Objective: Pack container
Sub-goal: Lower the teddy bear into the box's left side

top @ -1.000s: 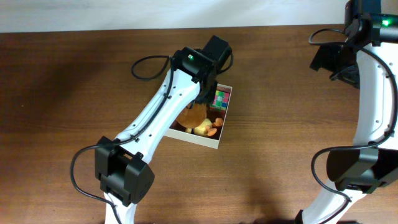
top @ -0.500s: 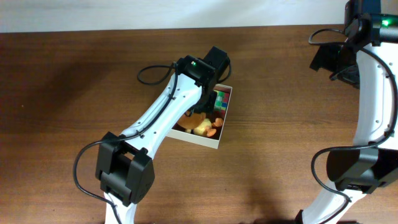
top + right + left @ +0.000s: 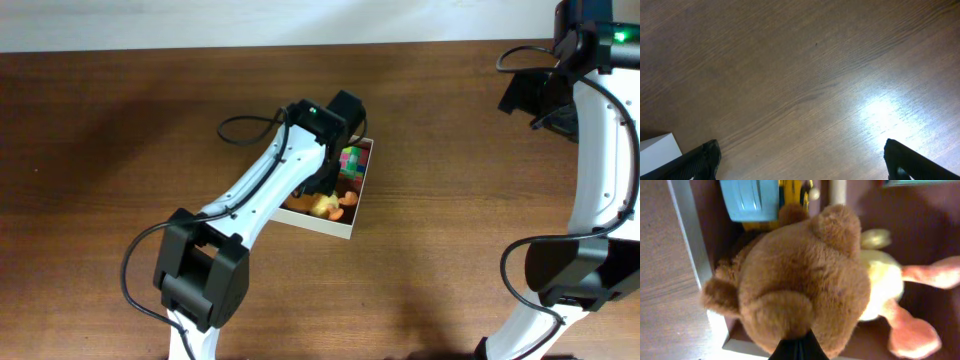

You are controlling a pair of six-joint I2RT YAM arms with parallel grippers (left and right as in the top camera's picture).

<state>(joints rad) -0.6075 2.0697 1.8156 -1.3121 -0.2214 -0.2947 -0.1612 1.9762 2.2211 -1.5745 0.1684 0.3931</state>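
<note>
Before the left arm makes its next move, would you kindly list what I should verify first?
1. Left claw shut: ok.
2. Left claw actually gripping the brown furry plush bear: cannot tell, only the claw's tip shows.
3. Bear fully inside the square white-walled container: cannot tell, one limb overlaps the wall.
4. Yellow plush toy with orange feet lying in the container: ok.
5. Right claw open over bare wooden table, away from the container: ok.

Left end effector farther over container
</note>
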